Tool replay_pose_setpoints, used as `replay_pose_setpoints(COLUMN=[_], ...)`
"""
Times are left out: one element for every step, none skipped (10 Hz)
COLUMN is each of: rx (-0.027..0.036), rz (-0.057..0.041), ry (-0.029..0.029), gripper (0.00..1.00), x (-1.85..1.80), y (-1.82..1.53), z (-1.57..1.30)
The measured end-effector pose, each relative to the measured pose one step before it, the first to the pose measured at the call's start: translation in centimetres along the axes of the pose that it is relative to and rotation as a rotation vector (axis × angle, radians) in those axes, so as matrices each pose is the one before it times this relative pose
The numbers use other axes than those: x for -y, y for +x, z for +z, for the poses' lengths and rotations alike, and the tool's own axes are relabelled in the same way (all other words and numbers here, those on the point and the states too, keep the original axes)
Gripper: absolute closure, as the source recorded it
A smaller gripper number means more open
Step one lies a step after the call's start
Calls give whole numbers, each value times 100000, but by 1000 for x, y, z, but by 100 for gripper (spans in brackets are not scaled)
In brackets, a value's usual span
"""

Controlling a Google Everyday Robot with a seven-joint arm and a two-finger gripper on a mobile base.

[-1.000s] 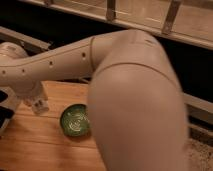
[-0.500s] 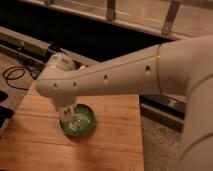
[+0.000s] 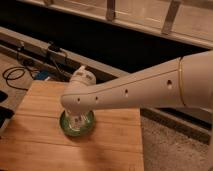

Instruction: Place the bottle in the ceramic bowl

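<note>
The ceramic bowl (image 3: 88, 127) is a small dark green glossy dish on the wooden table (image 3: 45, 147); only its rim shows around my arm. My gripper (image 3: 76, 120) hangs down at a slight tilt from the white wrist, right over the bowl's middle. A pale shape sits inside the bowl under the wrist; I cannot tell whether it is the bottle or part of the gripper. The bottle is not clearly visible anywhere.
My white arm (image 3: 150, 90) reaches in from the right above the table. Black cables (image 3: 15, 75) lie on the floor at the left, by a low rail (image 3: 30, 42). Grey floor (image 3: 172, 150) lies past the table's right edge.
The arm has swung so the wrist moved from left of the bowl to directly over it and lowered toward it. The bowl has not moved.
</note>
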Motion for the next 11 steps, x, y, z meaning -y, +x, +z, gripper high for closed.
replay_pose_setpoints(rx=[-5,-157,-130,44,-373,-455,-96,42,44,42,-1187], rz=[-1040,-862,-885,-910,-646,-604,-156,164,349,-138,465], ry=[-1007,-806,-890,-1060,-833,-622,-245,142,230,388,1122], gripper=[100,100,100,100,100,100,100,100,100,100,100], x=[-749,-911,-1257,-1632,-1785,-1258,-631,9,266,87,-64], y=[-713,-967,-1322,-1745,-2178,-1227,-834,-263,-33,-5,167], z=[565,714,838,1015,1116,701,408,104,-5,-53,25])
